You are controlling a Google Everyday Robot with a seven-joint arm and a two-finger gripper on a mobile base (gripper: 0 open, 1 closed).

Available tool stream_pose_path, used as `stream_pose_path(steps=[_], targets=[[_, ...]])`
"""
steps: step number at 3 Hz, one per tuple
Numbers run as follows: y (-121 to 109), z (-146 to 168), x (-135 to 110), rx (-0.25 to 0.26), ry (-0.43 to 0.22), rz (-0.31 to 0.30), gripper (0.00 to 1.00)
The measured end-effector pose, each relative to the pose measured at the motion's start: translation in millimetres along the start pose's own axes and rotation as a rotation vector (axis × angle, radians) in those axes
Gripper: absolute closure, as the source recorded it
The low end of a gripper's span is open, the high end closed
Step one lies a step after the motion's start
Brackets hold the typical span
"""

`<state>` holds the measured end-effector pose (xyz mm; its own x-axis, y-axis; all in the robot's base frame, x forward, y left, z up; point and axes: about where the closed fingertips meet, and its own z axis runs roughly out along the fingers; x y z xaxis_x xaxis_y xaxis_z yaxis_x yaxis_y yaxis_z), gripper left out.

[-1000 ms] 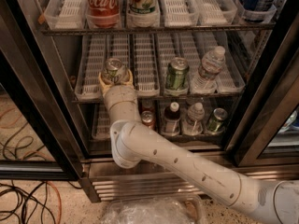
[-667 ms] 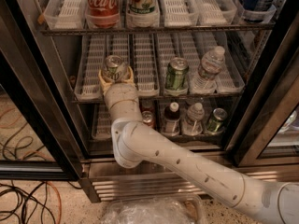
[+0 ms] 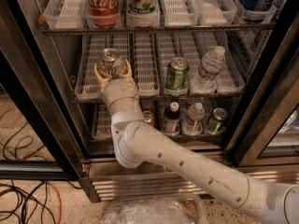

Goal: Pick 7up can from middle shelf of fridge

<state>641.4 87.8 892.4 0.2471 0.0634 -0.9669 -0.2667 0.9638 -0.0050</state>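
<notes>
Both fingers (image 3: 99, 74) of the hand (image 3: 113, 67) clamp the 7up can (image 3: 110, 59); a weak grip could drop it onto the middle shelf (image 3: 145, 70).

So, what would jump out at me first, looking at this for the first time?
Most striking is the thick white arm sweeping up from the lower right into the open fridge, its gripper closed on the 7up can at the left of the middle shelf. Next comes the red Coca-Cola drink on the shelf above, and a green can beside a water bottle further right on the middle shelf.
</notes>
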Motion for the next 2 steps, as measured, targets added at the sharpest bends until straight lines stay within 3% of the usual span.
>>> stream_pose_path(steps=[2], targets=[[12, -24, -27, -0.074, -0.045, 0.009, 1.00]])
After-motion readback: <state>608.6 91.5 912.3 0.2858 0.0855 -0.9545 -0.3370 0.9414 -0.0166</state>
